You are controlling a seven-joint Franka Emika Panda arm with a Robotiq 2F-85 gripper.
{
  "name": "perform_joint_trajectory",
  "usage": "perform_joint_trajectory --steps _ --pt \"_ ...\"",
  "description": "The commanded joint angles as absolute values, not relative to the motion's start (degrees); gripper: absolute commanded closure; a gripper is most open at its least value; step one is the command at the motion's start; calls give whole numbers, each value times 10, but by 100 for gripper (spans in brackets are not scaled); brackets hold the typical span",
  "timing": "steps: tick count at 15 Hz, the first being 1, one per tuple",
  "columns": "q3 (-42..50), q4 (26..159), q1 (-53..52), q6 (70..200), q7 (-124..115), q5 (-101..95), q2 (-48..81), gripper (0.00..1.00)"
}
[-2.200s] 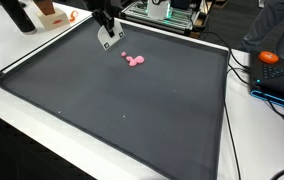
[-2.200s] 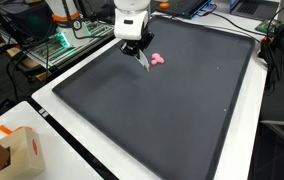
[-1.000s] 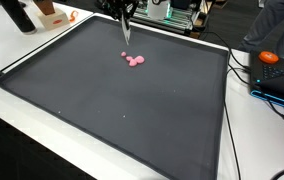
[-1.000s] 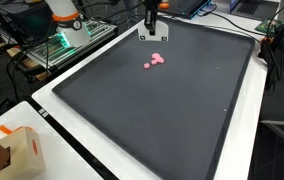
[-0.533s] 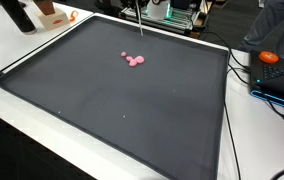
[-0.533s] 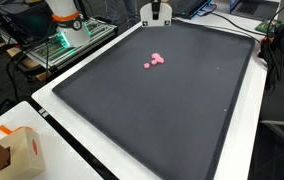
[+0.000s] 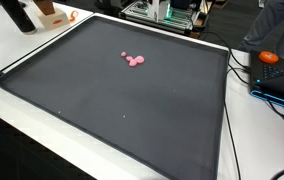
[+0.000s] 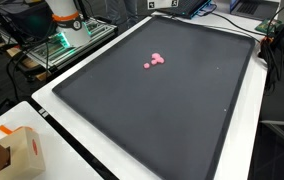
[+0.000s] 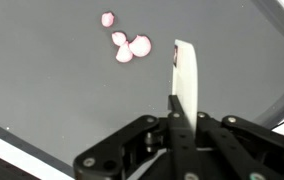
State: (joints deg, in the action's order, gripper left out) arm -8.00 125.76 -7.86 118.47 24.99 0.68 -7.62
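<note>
Dark mat (image 9: pixel 42 60) | gripper (image 9: pixel 183 75) closed on white scraper | three pink pieces (image 9: pixel 132 47) touching, one lying apart

The large black mat (image 7: pixel 132 110) looks matt and faintly grainy, like rubber or foam. Upper centre, the small pink lumps (image 7: pixel 134 60) look smooth and dull. The white tabletop (image 7: pixel 12 130) is smooth, with a slight sheen. In the wrist view the gripper (image 9: pixel 180 48) shows matt black plastic links and a smooth white scraper (image 9: pixel 186 90).

Jaws shut on white scraper, ptg down.
</note>
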Motion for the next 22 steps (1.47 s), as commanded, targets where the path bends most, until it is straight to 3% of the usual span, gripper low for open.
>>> perform_joint_trajectory --steps 1,13,22 --pt "-78 1249 -87 1177 245 3 -77 96" --pt "-69 1253 -81 1184 250 18 -54 99" --pt "-51 1345 -65 1314 310 47 7 99"
